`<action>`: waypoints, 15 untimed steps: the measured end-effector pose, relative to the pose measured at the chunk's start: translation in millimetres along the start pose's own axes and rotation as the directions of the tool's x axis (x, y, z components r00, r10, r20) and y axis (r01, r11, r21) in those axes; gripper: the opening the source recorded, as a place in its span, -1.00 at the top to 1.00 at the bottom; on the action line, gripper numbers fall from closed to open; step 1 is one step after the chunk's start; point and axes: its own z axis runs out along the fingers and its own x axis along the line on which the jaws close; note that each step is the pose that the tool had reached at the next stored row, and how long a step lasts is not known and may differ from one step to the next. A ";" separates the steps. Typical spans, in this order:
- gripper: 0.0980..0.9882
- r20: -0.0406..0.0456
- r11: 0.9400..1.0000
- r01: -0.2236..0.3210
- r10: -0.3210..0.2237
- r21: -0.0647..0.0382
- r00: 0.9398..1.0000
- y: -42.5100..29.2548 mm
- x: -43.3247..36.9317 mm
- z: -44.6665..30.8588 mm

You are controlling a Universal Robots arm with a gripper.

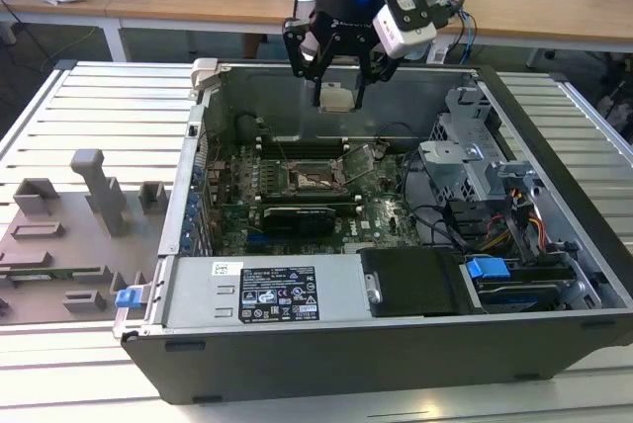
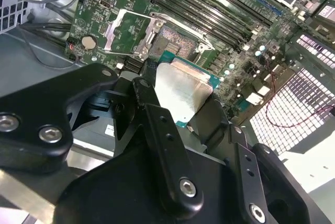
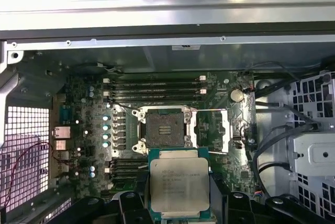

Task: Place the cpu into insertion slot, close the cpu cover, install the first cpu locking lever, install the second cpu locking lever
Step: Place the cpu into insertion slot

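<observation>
Item: cpu (image 1: 337,98) in gripper (image 1: 337,87), above open computer case (image 1: 346,354).
Detail: gripper closed on the chip's edges, silver top showing in both wrist views. It hangs above the green motherboard (image 1: 237,208), clear of the insertion slot (image 3: 163,128). The slot is bare, with the cpu cover (image 3: 226,130) swung open beside it.

Slatted metal table (image 1: 99,107), two loads.
Open computer case (image 1: 326,354) lies across its middle; grey fixture plate (image 1: 49,245) sits at its edge on the exterior view's left.
</observation>
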 end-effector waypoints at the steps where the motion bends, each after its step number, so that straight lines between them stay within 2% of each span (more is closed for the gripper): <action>1: 0.00 0.000 1.000 0.000 0.000 0.000 1.000 0.0 0.0 0.5; 10: 0.00 0.000 1.000 0.000 0.000 0.000 1.000 -0.7 -0.1 7.5; 15: 0.00 0.000 1.000 0.000 0.000 0.000 1.000 -1.3 -0.3 14.6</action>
